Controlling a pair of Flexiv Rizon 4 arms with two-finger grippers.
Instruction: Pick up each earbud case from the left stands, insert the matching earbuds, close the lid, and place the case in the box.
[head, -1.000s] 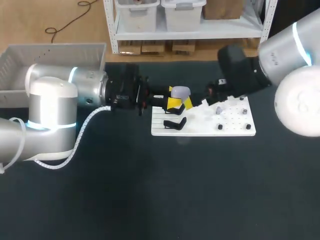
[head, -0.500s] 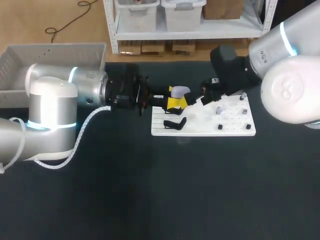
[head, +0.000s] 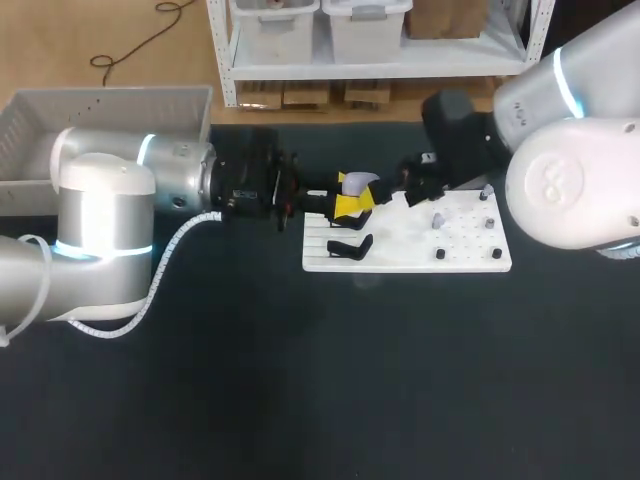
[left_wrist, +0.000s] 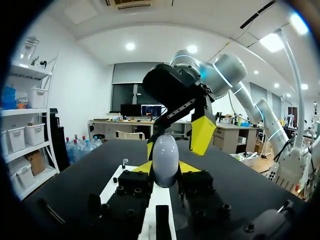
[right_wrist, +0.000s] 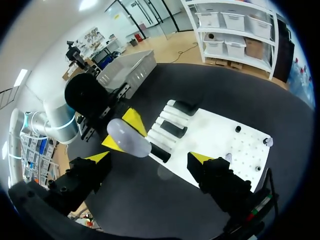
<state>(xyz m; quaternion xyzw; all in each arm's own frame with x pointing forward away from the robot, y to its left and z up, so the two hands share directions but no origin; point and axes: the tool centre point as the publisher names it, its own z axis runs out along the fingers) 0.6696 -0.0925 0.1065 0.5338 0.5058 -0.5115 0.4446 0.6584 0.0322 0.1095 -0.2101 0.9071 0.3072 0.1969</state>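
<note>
Above the white board's 11 o'clock edge, the left gripper faces the right gripper at its 3 o'clock, whose fingers are spread and empty; the left clamps the lilac case, lid seemingly down. Likely step: opening the lid, needing a gentle pinch

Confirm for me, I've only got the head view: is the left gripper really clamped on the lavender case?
Observer: Yes. Left wrist view shows the case upright between the yellow tips of the left gripper, both touching it.
Operator: Right gripper on it too?
Observer: No. Right wrist view: right gripper fingers spread wide, case ahead of them, untouched.
Operator: Lid?
Observer: Looks shut; both wrist views show one smooth shell, no gap.
</note>
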